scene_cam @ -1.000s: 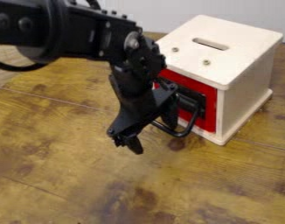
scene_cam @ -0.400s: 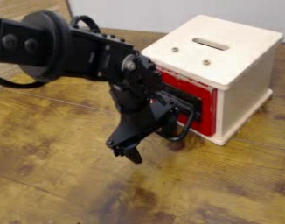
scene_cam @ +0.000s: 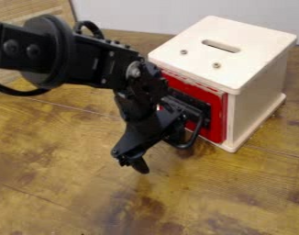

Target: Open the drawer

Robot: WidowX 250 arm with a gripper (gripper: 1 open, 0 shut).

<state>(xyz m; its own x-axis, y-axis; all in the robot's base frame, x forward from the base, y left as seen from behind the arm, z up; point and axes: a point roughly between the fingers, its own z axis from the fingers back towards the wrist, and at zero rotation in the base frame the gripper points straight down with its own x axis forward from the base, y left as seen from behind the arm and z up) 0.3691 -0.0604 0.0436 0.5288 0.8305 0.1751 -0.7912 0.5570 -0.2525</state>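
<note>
Black throughout, the gripper (scene_cam: 149,147) hangs low over the table (scene_cam: 66,193) directly in front of the drawer (scene_cam: 195,99), pointing steeply down. Its jaws stand fully apart. One finger (scene_cam: 132,158) reaches almost to the tabletop on the camera side; the other sits close against the loop handle (scene_cam: 195,127). Nothing is held, and whether that finger touches the handle cannot be told from this angle.

Set against the picture from a second ago, the gripper sits slightly lower and a little further left in the frame, and more of the arm (scene_cam: 66,57) now fills the upper left. The change since the picture just before this one is barely perceptible. The drawer has come slightly out toward the gripper; its housing has not shifted.

The drawer sits in the lower front face of the cream cube (scene_cam: 232,69), right of centre in the view. Only its red front and black panel show, standing slightly out from the housing. That front faces down and to the left in the frame, toward the gripper. Its long axis runs level along the cube's face. The handle projects outward from the panel toward the gripper.
</note>
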